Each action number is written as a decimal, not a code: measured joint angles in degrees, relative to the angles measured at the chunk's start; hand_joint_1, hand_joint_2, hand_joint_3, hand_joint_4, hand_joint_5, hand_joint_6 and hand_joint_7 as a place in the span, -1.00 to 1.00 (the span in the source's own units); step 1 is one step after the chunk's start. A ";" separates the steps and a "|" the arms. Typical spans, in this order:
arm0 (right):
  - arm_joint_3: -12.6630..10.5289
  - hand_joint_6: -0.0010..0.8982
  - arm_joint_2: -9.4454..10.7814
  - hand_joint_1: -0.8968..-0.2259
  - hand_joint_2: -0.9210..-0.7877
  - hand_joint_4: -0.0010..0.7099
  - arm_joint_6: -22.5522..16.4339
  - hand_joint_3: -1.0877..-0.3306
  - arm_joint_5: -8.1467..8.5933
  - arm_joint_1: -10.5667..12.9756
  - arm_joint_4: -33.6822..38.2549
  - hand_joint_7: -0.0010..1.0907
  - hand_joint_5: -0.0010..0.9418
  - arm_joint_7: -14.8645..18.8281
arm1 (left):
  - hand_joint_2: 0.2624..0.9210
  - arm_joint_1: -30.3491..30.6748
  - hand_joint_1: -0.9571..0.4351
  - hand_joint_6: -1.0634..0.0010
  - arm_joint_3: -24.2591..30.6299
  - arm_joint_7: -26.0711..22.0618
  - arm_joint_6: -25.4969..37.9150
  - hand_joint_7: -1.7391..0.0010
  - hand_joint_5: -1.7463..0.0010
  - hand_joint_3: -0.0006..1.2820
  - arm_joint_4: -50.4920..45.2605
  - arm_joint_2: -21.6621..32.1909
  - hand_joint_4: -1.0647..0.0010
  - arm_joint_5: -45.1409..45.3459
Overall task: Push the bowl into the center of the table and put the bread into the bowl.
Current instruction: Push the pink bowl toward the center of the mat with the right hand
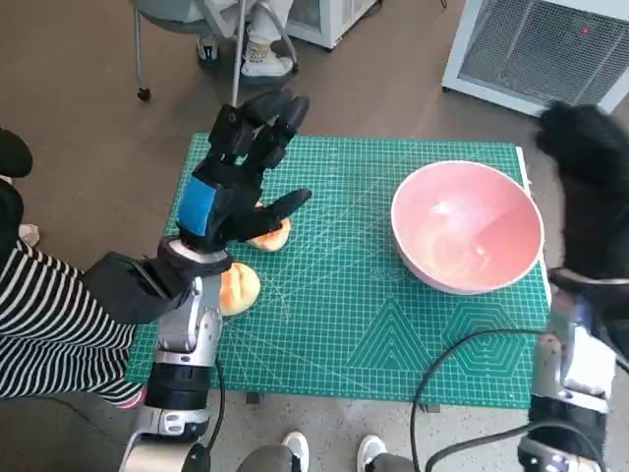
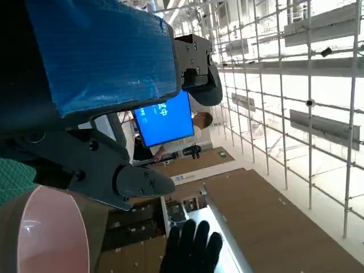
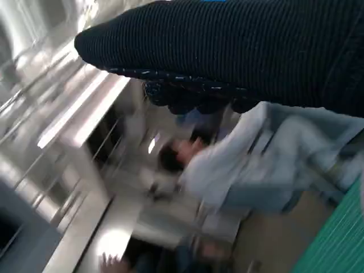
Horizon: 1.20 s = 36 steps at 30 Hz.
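From the head view, the left hand (image 1: 239,177) is up in the air over the left part of the green mat (image 1: 344,324) on the desk. Its black fingers (image 1: 270,123) are spread wide apart and it holds nothing. Two pieces of bread lie under it. One bread (image 1: 272,236) peeks out just beneath the thumb, and the other bread (image 1: 239,289) sits close by the wrist, nearer the robot. The hand does not seem to touch either one. The pink bowl (image 1: 467,228) sits on the right part of the mat, close to the mat's right edge and well apart from the left hand. The right hand (image 1: 590,162) in its black glove is lifted up just past the bowl's right side. It looks blurry, so one cannot tell if it is spread or curled. A person in a striped top (image 1: 39,315) is at the left edge.

In the left wrist view, the blue tape (image 2: 102,51) on the left hand fills the corner and its fingers (image 2: 136,182) hold nothing. Part of the pink bowl (image 2: 48,233) shows, and the gloved right hand (image 2: 190,250) shows with its fingers spread apart.

In the right wrist view, the glove (image 3: 239,51) is a dark band, and a blurry person (image 3: 227,165) shows beyond it.
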 measured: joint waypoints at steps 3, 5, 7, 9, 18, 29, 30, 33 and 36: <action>-1.39 -1.00 -0.80 -0.31 -1.00 -0.58 -1.46 -0.34 -0.89 -1.08 5.09 -0.17 -1.00 -1.95 | 1.00 0.00 0.16 1.00 0.00 0.02 -0.01 0.08 0.95 -0.65 0.01 0.02 0.49 0.07; -2.03 -1.00 -1.52 -0.31 -1.00 -0.58 -1.92 -0.35 -1.58 -1.94 8.45 -0.17 -1.00 -3.10 | 1.00 -0.01 0.16 1.00 -0.05 0.01 -0.03 0.08 0.96 -0.65 0.02 -0.01 0.49 0.20; -2.71 -1.00 -2.30 -0.28 -1.00 -0.58 -2.77 -0.37 -1.98 -3.06 12.71 -0.17 -1.00 -4.25 | 1.00 -0.01 0.17 1.00 -0.05 0.01 -0.07 0.08 0.96 -0.65 0.14 -0.02 0.50 0.24; -3.29 -1.00 -2.84 -0.25 -1.00 -0.59 -3.16 -0.41 -2.07 -4.21 16.56 -0.17 -1.00 -5.41 | 1.00 -0.01 0.17 1.00 -0.03 0.03 -0.11 0.08 0.96 -0.65 0.22 -0.01 0.50 0.29; -3.90 -1.00 -4.61 -0.15 -1.00 -0.60 -3.41 -0.51 -2.46 -7.76 32.02 -0.22 -0.99 -8.17 | 1.00 -0.02 0.17 1.00 0.00 0.07 -0.28 0.08 0.96 -0.64 0.25 -0.01 0.50 0.39; -3.65 -0.95 -4.32 -0.04 -1.00 -0.61 -1.88 -0.59 -2.35 -9.81 41.36 -0.26 -0.99 -8.25 | 1.00 -0.17 0.17 1.00 0.14 -0.05 -0.33 0.08 0.96 -0.64 0.49 0.00 0.50 0.35; -3.63 -0.92 -4.14 -0.04 -1.00 -0.61 -1.69 -0.59 -2.34 -10.12 42.04 -0.29 -1.00 -8.24 | 1.00 -0.20 0.17 1.00 0.17 -0.08 -0.34 0.08 0.96 -0.64 0.55 0.01 0.50 0.35; -3.46 -0.88 -3.40 -0.05 -1.00 -0.61 -1.38 -0.58 -2.34 -10.87 43.47 -0.33 -1.00 -8.23 | 1.00 -0.23 0.17 1.00 0.22 -0.13 -0.34 0.08 0.96 -0.64 0.64 0.02 0.50 0.34; -3.27 -0.86 -2.64 -0.06 -1.00 -0.62 -1.25 -0.56 -2.34 -11.26 44.65 -0.36 -1.00 -8.19 | 1.00 -0.31 0.17 1.00 0.22 -0.20 -0.35 0.08 0.97 -0.64 0.67 0.02 0.50 0.35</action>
